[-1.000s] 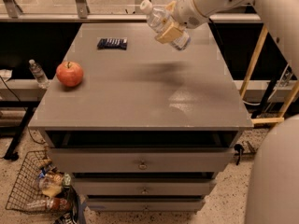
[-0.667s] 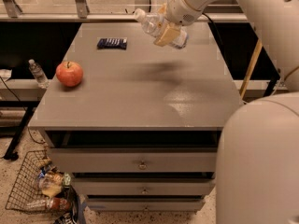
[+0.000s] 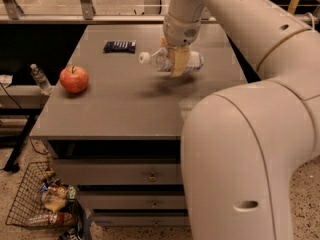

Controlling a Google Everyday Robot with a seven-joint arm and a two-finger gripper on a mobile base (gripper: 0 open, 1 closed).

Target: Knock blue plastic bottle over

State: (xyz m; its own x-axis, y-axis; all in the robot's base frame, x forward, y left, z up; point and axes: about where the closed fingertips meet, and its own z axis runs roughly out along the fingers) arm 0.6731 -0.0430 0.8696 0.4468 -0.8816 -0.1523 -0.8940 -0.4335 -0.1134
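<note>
Lower now: the gripper (image 3: 177,66) has come down over the middle of the table (image 3: 115,109), with the blue plastic bottle (image 3: 156,61) in it.
Its fingers are closed tight around the bottle's middle. The bottle lies on its side in the air, with its white cap to the left, toward the apple (image 3: 74,79), so its long way runs left to right. A dark shadow (image 3: 162,88) sits on the table right under it, so it does not look like it is touching yet. I think the next move is a little way down, then letting go.
</note>
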